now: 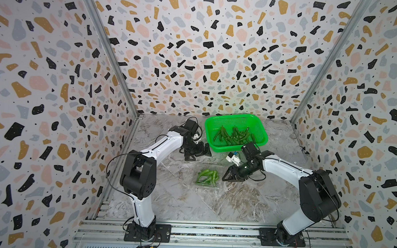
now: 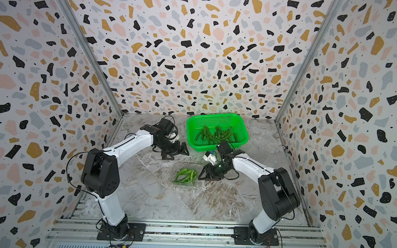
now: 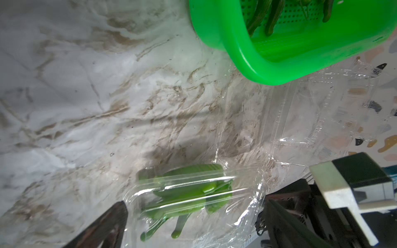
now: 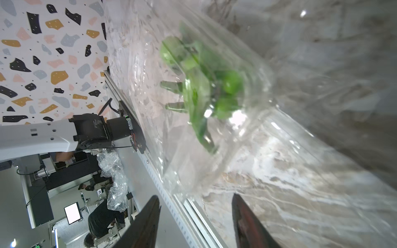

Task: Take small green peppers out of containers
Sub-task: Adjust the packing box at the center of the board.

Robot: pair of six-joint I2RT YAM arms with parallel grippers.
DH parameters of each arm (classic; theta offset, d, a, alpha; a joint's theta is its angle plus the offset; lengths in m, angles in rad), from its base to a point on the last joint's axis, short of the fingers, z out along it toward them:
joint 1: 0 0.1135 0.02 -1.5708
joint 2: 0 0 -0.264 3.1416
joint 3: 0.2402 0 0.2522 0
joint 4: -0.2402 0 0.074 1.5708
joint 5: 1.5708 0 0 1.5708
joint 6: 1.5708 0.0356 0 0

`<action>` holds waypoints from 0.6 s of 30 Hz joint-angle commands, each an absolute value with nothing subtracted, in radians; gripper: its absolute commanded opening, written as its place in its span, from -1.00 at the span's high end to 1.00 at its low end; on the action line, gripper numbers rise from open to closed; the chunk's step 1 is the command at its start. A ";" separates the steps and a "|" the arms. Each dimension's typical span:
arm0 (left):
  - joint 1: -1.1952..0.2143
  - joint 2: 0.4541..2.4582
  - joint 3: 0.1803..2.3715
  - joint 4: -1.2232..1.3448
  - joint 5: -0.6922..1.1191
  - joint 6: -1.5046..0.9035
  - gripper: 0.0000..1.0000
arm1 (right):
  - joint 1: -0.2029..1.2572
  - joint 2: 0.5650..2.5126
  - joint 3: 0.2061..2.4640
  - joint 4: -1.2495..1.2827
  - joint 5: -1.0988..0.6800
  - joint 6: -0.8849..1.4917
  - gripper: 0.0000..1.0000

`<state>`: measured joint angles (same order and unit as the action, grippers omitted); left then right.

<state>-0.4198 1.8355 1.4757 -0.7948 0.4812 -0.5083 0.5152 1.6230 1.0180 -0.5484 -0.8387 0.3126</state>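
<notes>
The right pincer point(image 1: 226, 175) stands partly wide and holds nothing. Its tips sit just beside the small clear plastic clamshell box point(image 1: 218, 187) on the marble-patterned desk point(image 1: 189, 204). In that box, just ahead of the tips, lie slim bright green chili peppers point(image 1: 206, 176). Farther off, the left pincer point(image 1: 200, 155) is wide and empty, well apart from the box. Beyond both pincers — close behind the right one's wrist — the bright green perforated plastic basket point(image 1: 234, 121) holds darker green peppers point(image 1: 233, 136).

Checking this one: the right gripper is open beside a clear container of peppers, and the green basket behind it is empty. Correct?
Not quite. The green basket is not empty: dark peppers lie in it, as both top views show. The right gripper is indeed open beside the clear container.
</notes>
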 commanded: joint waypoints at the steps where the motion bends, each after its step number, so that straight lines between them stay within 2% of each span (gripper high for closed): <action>1: -0.416 1.813 1.428 -0.731 0.543 -0.498 -0.99 | 0.551 1.674 1.089 -0.456 -0.873 0.349 -0.11; 10: -0.417 1.587 1.196 -0.788 0.470 -0.557 -0.99 | 0.572 1.940 1.397 -0.441 -0.922 0.336 -0.11; 14: -0.416 1.482 1.105 -0.812 0.457 -0.611 -0.99 | 0.586 2.053 1.592 -0.522 -0.920 0.291 -0.11; 18: -0.415 1.436 1.092 -0.886 0.388 -0.592 -0.98 | 0.559 2.040 1.623 -0.580 -0.882 0.253 -0.12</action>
<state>-0.4198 1.4567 1.1027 -0.8257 0.4484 -0.5884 0.5728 2.0918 1.5982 -0.4938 -0.8940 0.3000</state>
